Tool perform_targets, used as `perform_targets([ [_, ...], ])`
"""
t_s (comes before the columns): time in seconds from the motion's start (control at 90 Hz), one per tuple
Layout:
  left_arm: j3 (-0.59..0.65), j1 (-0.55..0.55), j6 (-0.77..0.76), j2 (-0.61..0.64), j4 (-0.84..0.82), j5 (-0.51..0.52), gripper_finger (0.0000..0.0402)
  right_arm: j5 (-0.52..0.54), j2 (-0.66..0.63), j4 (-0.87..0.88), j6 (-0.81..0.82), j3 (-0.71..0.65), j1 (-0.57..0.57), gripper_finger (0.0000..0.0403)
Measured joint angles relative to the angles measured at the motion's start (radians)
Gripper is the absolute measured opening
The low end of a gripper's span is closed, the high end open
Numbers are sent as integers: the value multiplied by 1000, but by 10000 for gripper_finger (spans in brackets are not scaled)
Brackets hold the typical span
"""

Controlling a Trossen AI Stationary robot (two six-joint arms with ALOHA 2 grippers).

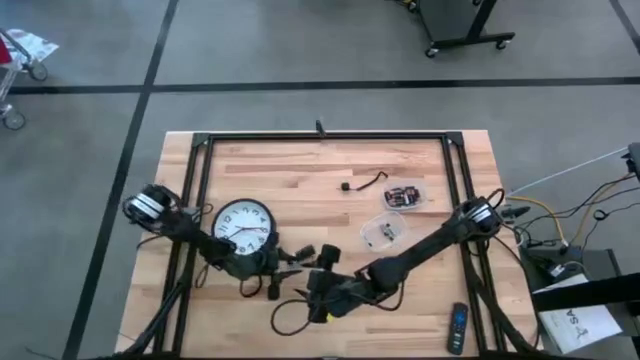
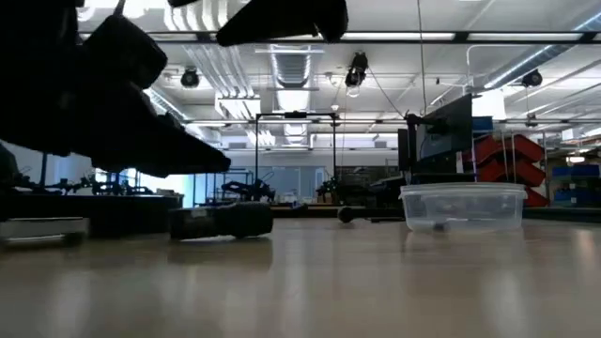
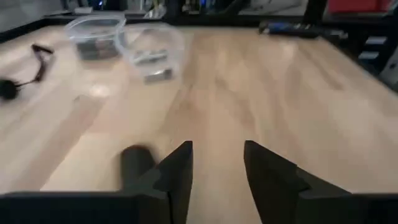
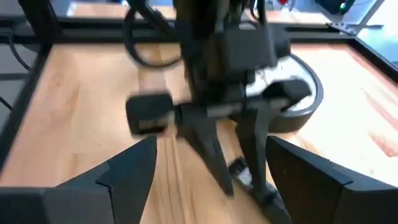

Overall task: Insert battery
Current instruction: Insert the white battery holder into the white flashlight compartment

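A round clock (image 1: 245,228) with a white face and black rim lies face up at the near left of the table; in the right wrist view the clock (image 4: 303,93) shows behind my left arm. My left gripper (image 1: 283,262) is just right of it, open, with bare table between its fingers (image 3: 180,168). My right gripper (image 1: 316,280) faces it from the right, its fingers (image 4: 134,171) spread wide with nothing between them. A dark stubby cylinder (image 4: 239,170) lies by the left fingertips; I cannot tell whether it is the battery.
Two clear plastic tubs (image 1: 405,197) (image 1: 383,230) with small parts stand right of centre, with a black cable (image 1: 365,183) behind them. A remote (image 1: 457,328) lies at the near right. A dark stubby cylinder (image 2: 221,221) lies on the table near the grippers.
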State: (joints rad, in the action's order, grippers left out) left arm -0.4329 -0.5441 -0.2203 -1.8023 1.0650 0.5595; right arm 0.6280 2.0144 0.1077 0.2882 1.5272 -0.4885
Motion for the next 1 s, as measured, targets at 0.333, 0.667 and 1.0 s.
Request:
perform_targets([
  [0.333,26,3,12,152,-154,0,73,-21,10,108,-46,0,16,238],
  [0.667,27,-29,-496,640,-1053,-182,69,-265,16,139,-205,-1,131,223],
  [1.0,29,-129,-814,664,-1239,-270,148,-280,16,122,-278,-1,217,252],
])
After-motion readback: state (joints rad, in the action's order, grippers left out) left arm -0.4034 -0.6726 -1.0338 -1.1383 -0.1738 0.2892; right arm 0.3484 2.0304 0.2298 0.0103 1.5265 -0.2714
